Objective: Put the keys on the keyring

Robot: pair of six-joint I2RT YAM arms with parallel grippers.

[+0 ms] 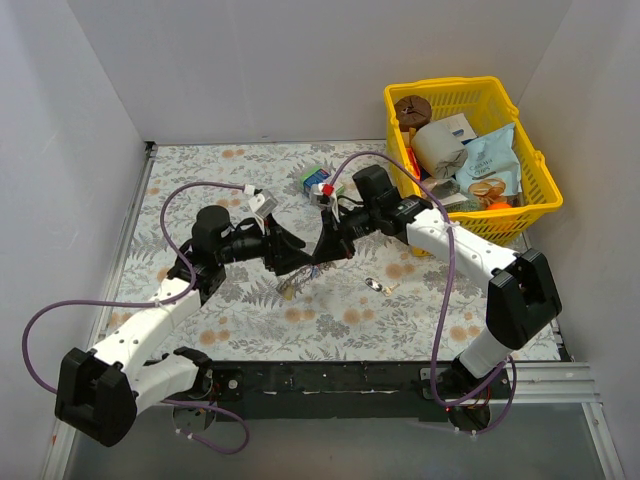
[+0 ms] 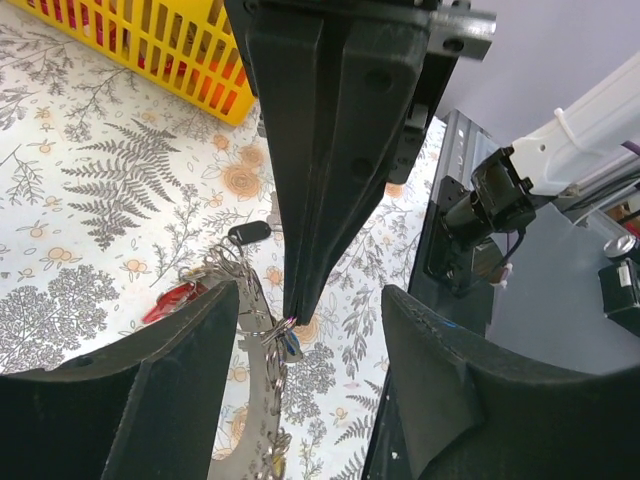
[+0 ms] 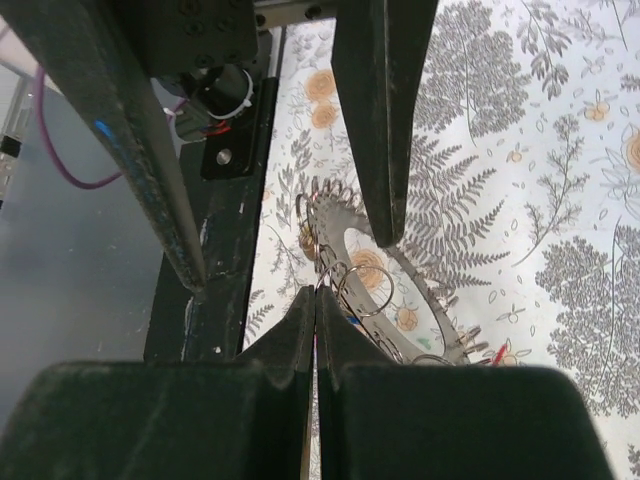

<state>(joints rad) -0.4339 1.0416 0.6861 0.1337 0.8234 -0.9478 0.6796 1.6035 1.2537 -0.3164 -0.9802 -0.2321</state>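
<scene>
The keyring (image 2: 245, 400), a flat grey toothed band with small wire rings along it, hangs from the tips of my right gripper. My left gripper's jaws are wide apart. My right gripper (image 3: 316, 292) reaches in between them, shut, pinching a small wire ring of the keyring, with the blue key (image 2: 285, 345) beside it. A red key (image 2: 170, 300) hangs on the keyring and a dark key (image 2: 248, 233) lies on the cloth behind. From above, both grippers (image 1: 292, 268) (image 1: 322, 255) meet mid-table, with one key (image 1: 375, 285) to their right.
A yellow basket (image 1: 470, 100) full of packets, with a brown disc (image 1: 411, 107), stands at the back right. A blue-green carton (image 1: 318, 180) lies behind the grippers. The black rail (image 1: 330, 378) runs along the near table edge. Purple cables loop over both arms.
</scene>
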